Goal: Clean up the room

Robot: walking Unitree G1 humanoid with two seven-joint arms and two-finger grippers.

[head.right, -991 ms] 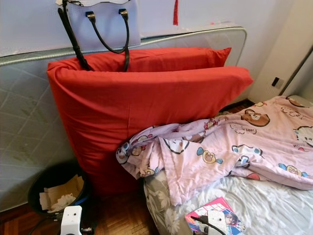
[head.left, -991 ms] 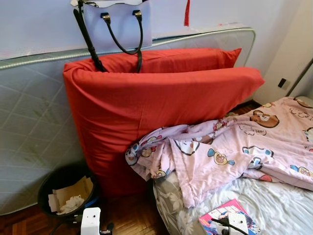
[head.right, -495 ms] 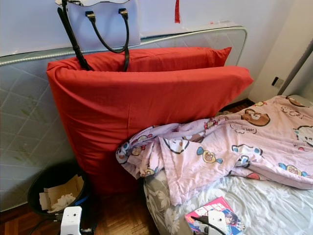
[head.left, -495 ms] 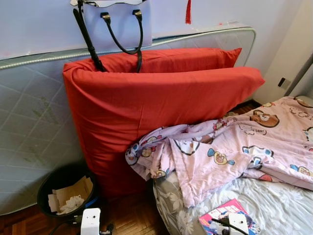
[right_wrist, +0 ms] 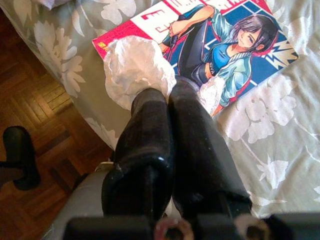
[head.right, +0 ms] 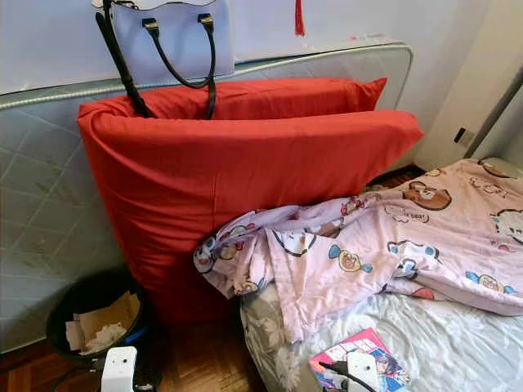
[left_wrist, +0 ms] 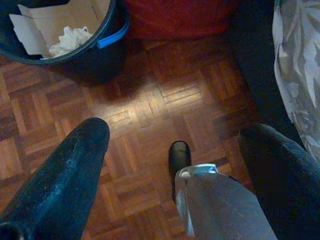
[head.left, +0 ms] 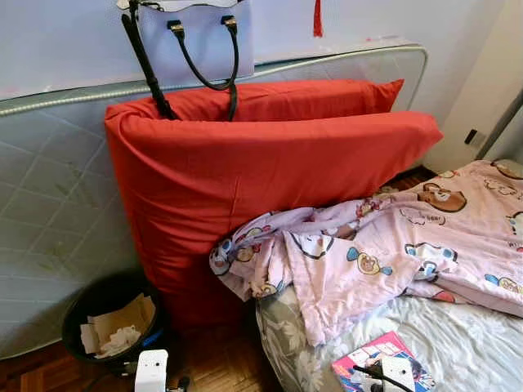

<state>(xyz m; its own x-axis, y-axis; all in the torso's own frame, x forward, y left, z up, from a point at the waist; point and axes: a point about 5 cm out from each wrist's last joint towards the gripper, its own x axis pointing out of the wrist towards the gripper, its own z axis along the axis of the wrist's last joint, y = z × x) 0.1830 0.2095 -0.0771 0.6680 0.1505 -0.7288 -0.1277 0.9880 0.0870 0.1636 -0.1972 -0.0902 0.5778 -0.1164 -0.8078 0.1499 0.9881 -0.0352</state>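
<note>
Over the corner of the bed (head.right: 458, 343), the right gripper (right_wrist: 167, 97) is pinching a crumpled white tissue (right_wrist: 135, 67), its two black fingers pressed tight together with the paper bulging out on both sides. Directly beneath it a comic magazine (right_wrist: 225, 35) is lying flat on the grey floral sheet (right_wrist: 260, 125), so the wad is sitting just above the cover. Down on the other side, the left gripper (left_wrist: 175, 145) is hanging with its fingers spread wide and nothing between them, pointing at the parquet floor (left_wrist: 165, 95). Ahead of it the black bin (head.left: 110, 314) is standing on the floor against the red mattress (head.left: 261, 188), already holding cardboard and scrunched paper. That looks like the natural home for the tissue, so I'm judging the next move calls for a swing across from bed to bin. A pink cartoon blanket (head.left: 392, 237) is lying rumpled over the bed, still to be straightened, and a lilac handbag (head.left: 192, 37) is resting on top of the mattress, well out of the way.
</note>
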